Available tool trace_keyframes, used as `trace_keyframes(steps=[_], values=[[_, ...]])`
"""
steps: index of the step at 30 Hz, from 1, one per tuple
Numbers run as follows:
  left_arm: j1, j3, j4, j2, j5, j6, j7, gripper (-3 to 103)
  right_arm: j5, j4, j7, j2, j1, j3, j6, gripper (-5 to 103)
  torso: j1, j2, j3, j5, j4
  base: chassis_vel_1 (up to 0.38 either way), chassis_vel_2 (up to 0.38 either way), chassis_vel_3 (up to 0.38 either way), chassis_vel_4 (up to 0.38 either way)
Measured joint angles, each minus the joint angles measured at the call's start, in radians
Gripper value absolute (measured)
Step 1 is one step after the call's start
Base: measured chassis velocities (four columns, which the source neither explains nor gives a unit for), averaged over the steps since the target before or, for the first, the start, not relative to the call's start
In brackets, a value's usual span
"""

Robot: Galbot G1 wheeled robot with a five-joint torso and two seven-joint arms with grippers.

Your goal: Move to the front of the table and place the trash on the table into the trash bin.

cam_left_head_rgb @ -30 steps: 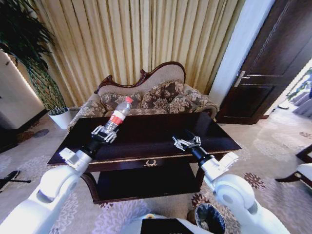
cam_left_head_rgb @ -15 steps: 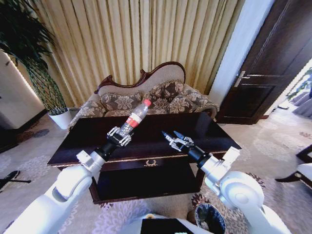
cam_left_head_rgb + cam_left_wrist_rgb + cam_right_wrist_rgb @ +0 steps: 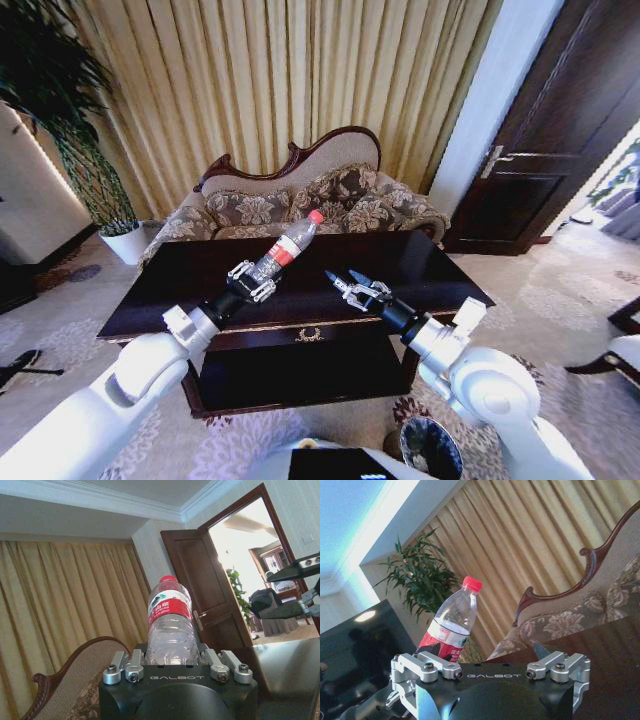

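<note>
The clear plastic bottle with a red cap and a red-and-white label (image 3: pixel 285 248) is held in the air above the long dark glossy wooden table with gold trim (image 3: pixel 440 268), tilted so that its cap points up and toward the robot's right. Its ribbed lower body sits between the fingers of the left gripper (image 3: pixel 254 282), which are closed on it; in the left wrist view the bottle (image 3: pixel 170 625) rises straight out of the clamp, label and cap plainly in sight. The right gripper (image 3: pixel 345 284) hovers over the tabletop just beside the bottle, apart from it, its two dark fingers spread open and holding nothing. From the right wrist view the bottle (image 3: pixel 451 622) stands off to one side, beyond that gripper's body.

Compared with half a second ago, the left arm has carried the bottle farther toward the middle of the table, and the right gripper has come a little nearer to it, so the gap between the two is smaller. A second ago the bottle was out over the table's left part.

The small round dark bin with a black liner (image 3: pixel 430 449) stands on the patterned carpet near the robot's right arm, below the table's front edge.
</note>
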Motion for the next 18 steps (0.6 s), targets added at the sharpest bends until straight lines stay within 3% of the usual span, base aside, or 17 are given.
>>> trace_keyframes(steps=[12, 18], values=[[-0.124, 0.125, 0.061, -0.050, -0.014, -0.029, 0.029, 44, -0.015, -0.001, 0.000, 0.004, -0.023, 0.068, 0.005, 100, 0.000, 0.000, 0.000, 0.0001, 0.0000, 0.000, 0.000, 0.000, 0.000], [-0.203, 0.185, 0.158, -0.101, -0.008, -0.087, 0.075, 44, -0.015, -0.002, 0.000, 0.009, -0.041, 0.104, 0.005, 100, 0.000, 0.000, 0.000, 0.0000, 0.0002, 0.000, 0.000, 0.000, 0.000]])
